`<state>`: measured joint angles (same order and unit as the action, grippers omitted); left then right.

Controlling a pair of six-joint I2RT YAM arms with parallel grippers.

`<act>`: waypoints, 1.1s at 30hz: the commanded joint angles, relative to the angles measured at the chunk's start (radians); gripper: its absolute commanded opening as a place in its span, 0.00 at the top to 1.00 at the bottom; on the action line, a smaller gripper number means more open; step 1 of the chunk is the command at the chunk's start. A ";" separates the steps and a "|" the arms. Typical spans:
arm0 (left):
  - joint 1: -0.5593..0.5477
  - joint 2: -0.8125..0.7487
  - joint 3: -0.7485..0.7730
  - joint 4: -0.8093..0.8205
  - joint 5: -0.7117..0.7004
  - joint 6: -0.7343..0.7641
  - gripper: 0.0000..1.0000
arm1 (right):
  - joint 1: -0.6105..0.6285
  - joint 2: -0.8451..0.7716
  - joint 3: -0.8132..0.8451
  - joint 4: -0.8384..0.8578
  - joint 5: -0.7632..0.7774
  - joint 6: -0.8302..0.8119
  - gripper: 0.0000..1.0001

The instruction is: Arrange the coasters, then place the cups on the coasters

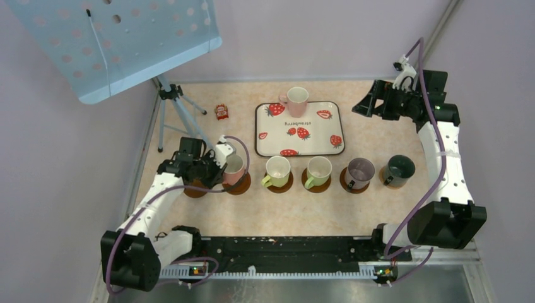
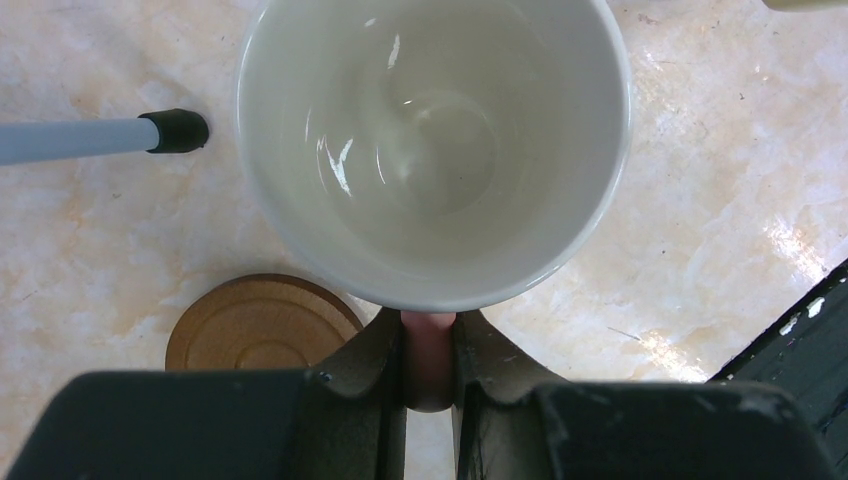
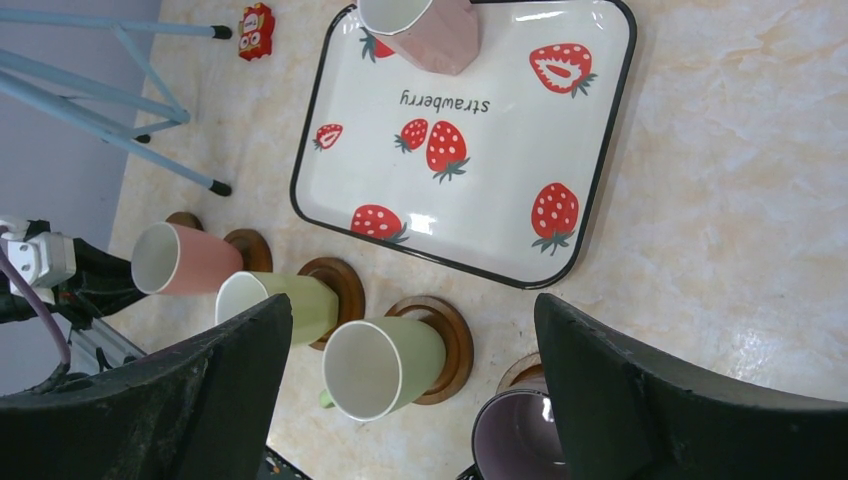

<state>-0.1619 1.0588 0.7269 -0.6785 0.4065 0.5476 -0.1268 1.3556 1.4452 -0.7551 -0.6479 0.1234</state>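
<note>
My left gripper (image 1: pixel 217 169) is shut on the pink handle (image 2: pixel 430 350) of a pink cup (image 1: pixel 235 168), white inside (image 2: pixel 432 140), which is at a dark coaster (image 1: pixel 240 185); whether it rests on it I cannot tell. A bare coaster (image 2: pixel 262 325) lies just left of it. Two light green cups (image 1: pixel 277 170) (image 1: pixel 318 170), a purple-grey cup (image 1: pixel 360 172) and a dark green cup (image 1: pixel 399 169) stand on coasters in a row. Another pink cup (image 1: pixel 295 101) stands on the strawberry tray (image 1: pixel 328 126). My right gripper (image 1: pixel 372 104) (image 3: pixel 412 310) hangs open and empty at the far right.
A tripod (image 1: pixel 173 104) stands at the far left under a blue perforated board (image 1: pixel 126 38); one of its feet (image 2: pixel 175 131) is close to the held cup. A small red object (image 1: pixel 221 112) lies left of the tray.
</note>
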 commanded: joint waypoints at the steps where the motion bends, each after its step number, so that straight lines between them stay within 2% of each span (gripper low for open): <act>1: -0.010 0.012 0.014 0.077 0.061 0.023 1.00 | 0.006 -0.043 -0.003 0.011 0.007 -0.006 0.11; 12: -0.024 0.052 0.016 0.093 0.059 0.021 0.93 | 0.006 -0.056 -0.003 -0.001 0.020 -0.025 0.11; 16: -0.024 0.058 0.011 0.096 0.053 0.023 0.83 | 0.006 -0.058 -0.006 -0.007 0.024 -0.033 0.11; 22: -0.025 0.044 0.015 0.059 0.052 0.043 0.59 | 0.006 -0.050 0.001 -0.009 0.022 -0.036 0.11; 28: -0.025 0.047 0.059 -0.039 0.047 0.080 0.48 | 0.006 -0.040 -0.008 0.000 0.009 -0.026 0.11; 33: -0.024 0.023 0.127 -0.178 0.098 0.170 0.36 | 0.006 -0.038 -0.010 0.006 0.002 -0.024 0.11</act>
<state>-0.1837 1.1210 0.7738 -0.7399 0.4381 0.6296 -0.1268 1.3361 1.4326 -0.7708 -0.6296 0.1047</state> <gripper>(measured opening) 0.602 0.894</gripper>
